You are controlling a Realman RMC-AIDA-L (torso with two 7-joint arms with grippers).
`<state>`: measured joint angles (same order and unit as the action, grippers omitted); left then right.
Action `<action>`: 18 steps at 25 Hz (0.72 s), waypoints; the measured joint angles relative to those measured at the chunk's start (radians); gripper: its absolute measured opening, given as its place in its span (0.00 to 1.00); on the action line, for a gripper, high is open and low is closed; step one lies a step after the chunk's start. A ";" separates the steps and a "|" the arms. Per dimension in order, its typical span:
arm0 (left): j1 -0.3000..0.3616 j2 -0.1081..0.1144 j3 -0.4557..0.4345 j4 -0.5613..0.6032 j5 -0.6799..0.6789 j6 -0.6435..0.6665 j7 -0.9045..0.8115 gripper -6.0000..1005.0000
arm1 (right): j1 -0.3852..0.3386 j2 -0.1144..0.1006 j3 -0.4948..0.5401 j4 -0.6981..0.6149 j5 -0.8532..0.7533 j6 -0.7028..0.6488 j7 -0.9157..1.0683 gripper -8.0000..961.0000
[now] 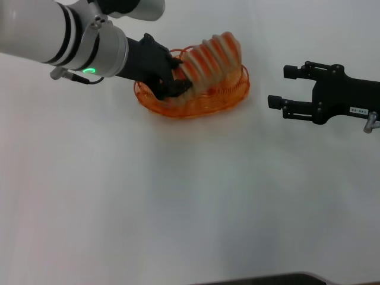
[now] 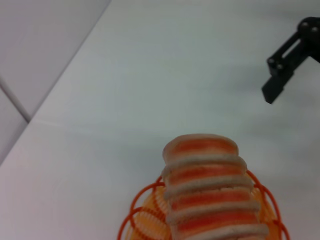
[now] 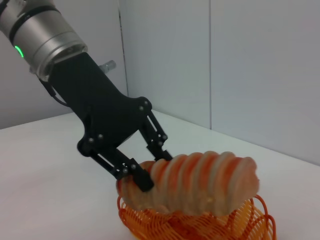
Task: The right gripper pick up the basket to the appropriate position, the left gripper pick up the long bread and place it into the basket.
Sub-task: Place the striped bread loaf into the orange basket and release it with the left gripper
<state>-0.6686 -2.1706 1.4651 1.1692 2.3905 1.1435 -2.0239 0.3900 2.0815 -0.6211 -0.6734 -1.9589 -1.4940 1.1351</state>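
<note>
My left gripper (image 1: 177,76) is shut on one end of the long bread (image 1: 211,56), a pale tan loaf with orange stripes. The bread is held tilted over the orange wire basket (image 1: 178,110), its free end raised above the far rim. The right wrist view shows the left gripper (image 3: 152,167) clamping the bread (image 3: 200,182) just above the basket (image 3: 150,222). I cannot tell whether the bread touches the wires. The left wrist view shows the bread (image 2: 207,190) over the basket (image 2: 137,220). My right gripper (image 1: 283,86) is open and empty, on the basket's right, apart from it.
The basket stands on a plain white table (image 1: 190,202). A grey wall (image 3: 240,65) rises behind the table. The right gripper also shows far off in the left wrist view (image 2: 274,80).
</note>
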 joint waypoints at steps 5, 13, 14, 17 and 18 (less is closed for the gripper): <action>0.000 0.001 -0.006 -0.024 -0.018 -0.032 -0.014 0.33 | 0.002 0.000 0.000 0.000 0.000 0.000 0.000 0.82; 0.018 0.005 -0.065 -0.041 -0.110 -0.008 -0.008 0.67 | 0.003 -0.001 0.003 -0.002 0.000 0.000 0.004 0.82; 0.023 0.005 -0.080 -0.041 -0.132 0.000 -0.001 0.71 | 0.003 -0.001 0.003 -0.002 0.000 0.000 0.009 0.82; 0.053 0.007 -0.154 -0.058 -0.237 0.065 0.074 0.83 | 0.003 -0.005 0.001 -0.003 0.000 -0.008 0.031 0.82; 0.065 0.008 -0.181 -0.069 -0.272 0.089 0.107 0.83 | 0.003 -0.007 -0.001 -0.006 0.000 -0.018 0.039 0.82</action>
<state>-0.6039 -2.1630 1.2846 1.1007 2.1186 1.2326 -1.9173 0.3935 2.0747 -0.6220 -0.6793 -1.9588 -1.5120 1.1738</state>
